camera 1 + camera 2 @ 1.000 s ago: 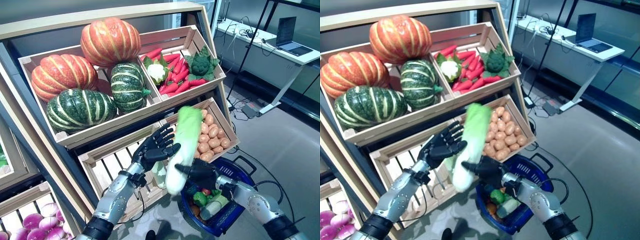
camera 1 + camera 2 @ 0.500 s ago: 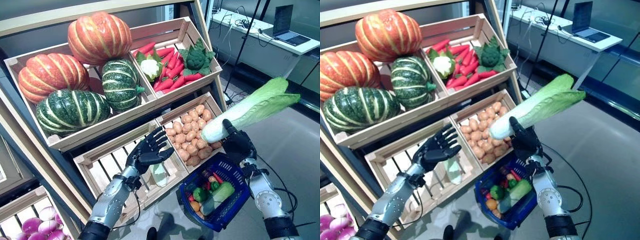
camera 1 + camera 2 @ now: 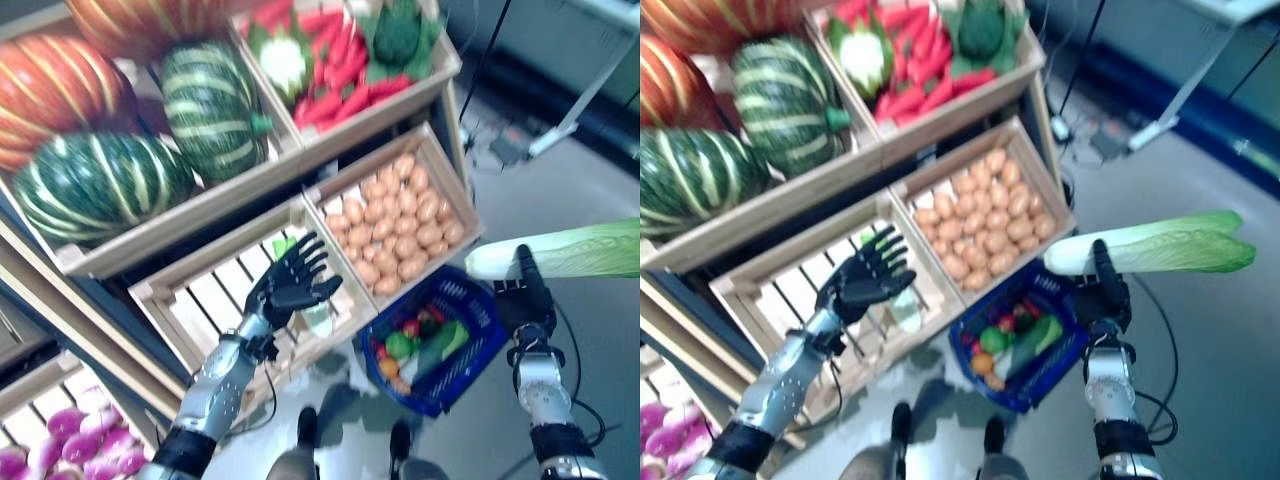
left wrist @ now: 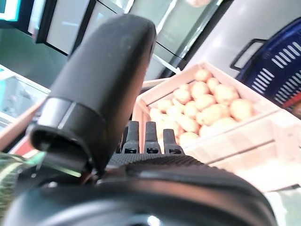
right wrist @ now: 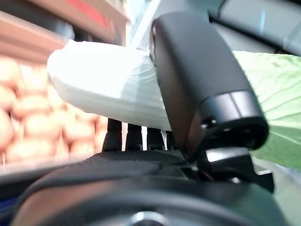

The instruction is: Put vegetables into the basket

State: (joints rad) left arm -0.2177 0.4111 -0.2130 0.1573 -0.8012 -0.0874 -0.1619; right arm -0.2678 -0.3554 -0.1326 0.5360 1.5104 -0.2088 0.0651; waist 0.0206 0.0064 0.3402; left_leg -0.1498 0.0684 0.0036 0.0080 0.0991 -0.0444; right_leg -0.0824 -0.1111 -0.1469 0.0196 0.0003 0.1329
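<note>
My right hand (image 3: pixel 527 300) is shut on a long napa cabbage (image 3: pixel 570 251) with a white stalk (image 5: pixel 108 92) and green leaves, held level above the floor just right of the blue basket (image 3: pixel 474 336). The basket stands on the floor below the potato crate (image 3: pixel 400 215) and holds several vegetables, green, red and orange. My left hand (image 3: pixel 291 285) hangs open with spread fingers over the slatted wooden crate (image 3: pixel 215 305), holding nothing. A pale green vegetable (image 3: pixel 318 318) lies in that crate beside the hand.
The wooden stand holds striped green and orange pumpkins (image 3: pixel 110 180) at the upper left and a crate of red peppers, cauliflower and broccoli (image 3: pixel 335 45) at the top. Purple turnips (image 3: pixel 60 450) fill a low crate at the bottom left. Grey floor spreads to the right.
My right hand has swung the cabbage down and to the right, from tilted up to level beside the basket. The camera has tipped downward. The left hand stays over the slatted crate.
</note>
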